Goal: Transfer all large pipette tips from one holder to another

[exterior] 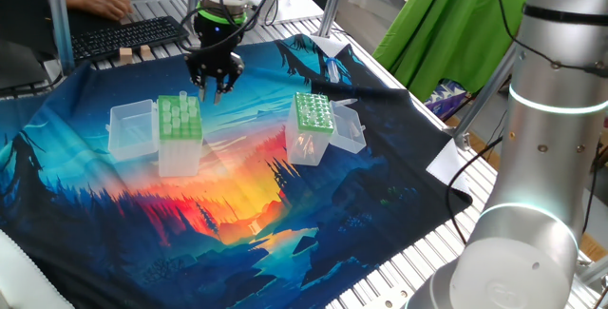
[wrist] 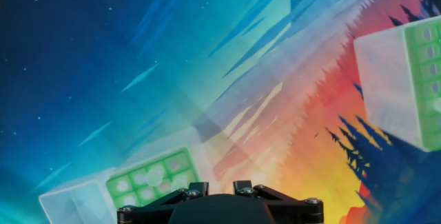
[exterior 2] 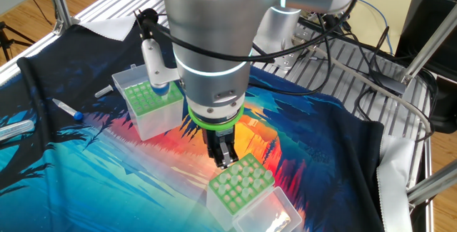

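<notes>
The large pipette tips (wrist: 157, 177) are being shown as whitish, translucent round ends, seated in the wide holes of the light-green-topped holder (exterior: 179, 157). The gripper (exterior: 217, 88) is being held just beside it; its jaws are parted a little.

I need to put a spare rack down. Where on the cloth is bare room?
The printed cloth is bare across its wide near part, below both boxes. A narrower bare strip lies between the light-green box and the dark-green box. It is crowded around the light-green box, where the gripper hangs.
</notes>
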Available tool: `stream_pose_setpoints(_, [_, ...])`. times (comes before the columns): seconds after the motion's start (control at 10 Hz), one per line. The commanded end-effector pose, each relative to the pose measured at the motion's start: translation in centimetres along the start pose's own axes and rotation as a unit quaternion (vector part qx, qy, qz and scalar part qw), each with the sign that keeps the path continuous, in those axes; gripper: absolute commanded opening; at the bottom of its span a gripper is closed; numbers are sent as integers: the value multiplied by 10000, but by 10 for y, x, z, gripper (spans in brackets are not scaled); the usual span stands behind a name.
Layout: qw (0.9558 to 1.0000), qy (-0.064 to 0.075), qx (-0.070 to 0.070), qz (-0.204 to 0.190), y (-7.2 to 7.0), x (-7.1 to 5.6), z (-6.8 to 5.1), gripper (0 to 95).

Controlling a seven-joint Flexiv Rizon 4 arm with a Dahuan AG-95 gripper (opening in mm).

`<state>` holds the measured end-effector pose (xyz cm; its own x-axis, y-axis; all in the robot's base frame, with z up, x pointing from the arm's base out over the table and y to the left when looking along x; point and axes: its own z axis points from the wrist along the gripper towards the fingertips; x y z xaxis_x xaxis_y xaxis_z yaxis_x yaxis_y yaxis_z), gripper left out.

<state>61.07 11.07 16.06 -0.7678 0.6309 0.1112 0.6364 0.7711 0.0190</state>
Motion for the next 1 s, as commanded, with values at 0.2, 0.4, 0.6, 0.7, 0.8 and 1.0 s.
stream_pose_setpoints(0.2, [9999,-41,154,-24,0,0,0,190])
stream_pose_setpoints(0.4, [9997,-99,77,-187,0,0,0,190])
stream_pose_setpoints(0.6, [9993,-135,56,-341,0,0,0,190])
stream_pose_setpoints(0.7, [9988,-201,-93,-433,0,0,0,190])
stream_pose_setpoints(0.8, [9982,-259,-191,-506,0,0,0,190])
stream_pose_setpoints(1.0, [9976,-307,-229,-580,0,0,0,190])
